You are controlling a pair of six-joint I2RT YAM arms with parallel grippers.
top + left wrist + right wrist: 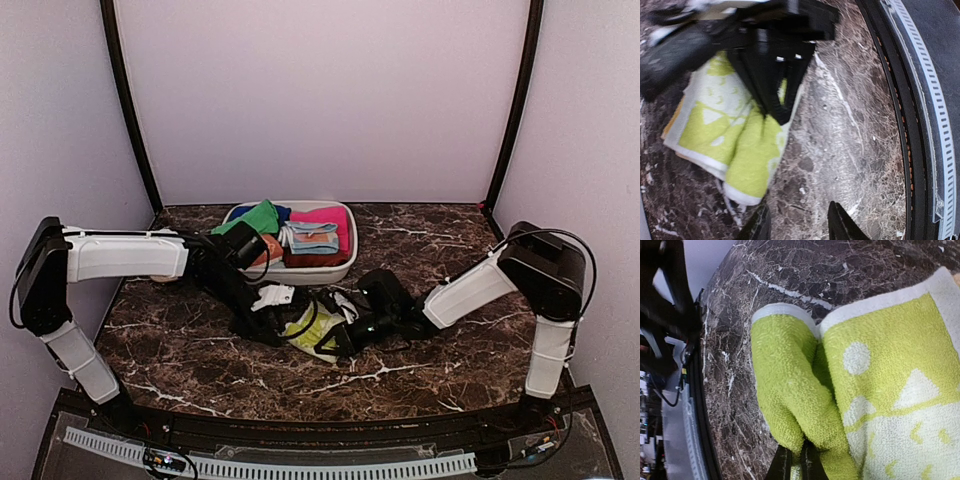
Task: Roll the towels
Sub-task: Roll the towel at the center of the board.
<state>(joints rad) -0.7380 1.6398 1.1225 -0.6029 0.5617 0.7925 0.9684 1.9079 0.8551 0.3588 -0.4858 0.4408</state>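
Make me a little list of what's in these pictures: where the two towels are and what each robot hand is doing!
printed towel: lying on the table, one edge folded over, not rolled yet
green towel: at the left end of the white bin
left fingers: open, holding nothing, above bare table beside the printed towel
right fingers: shut on the printed towel's folded green edge
also in the bin: pink cloth, blue cloth
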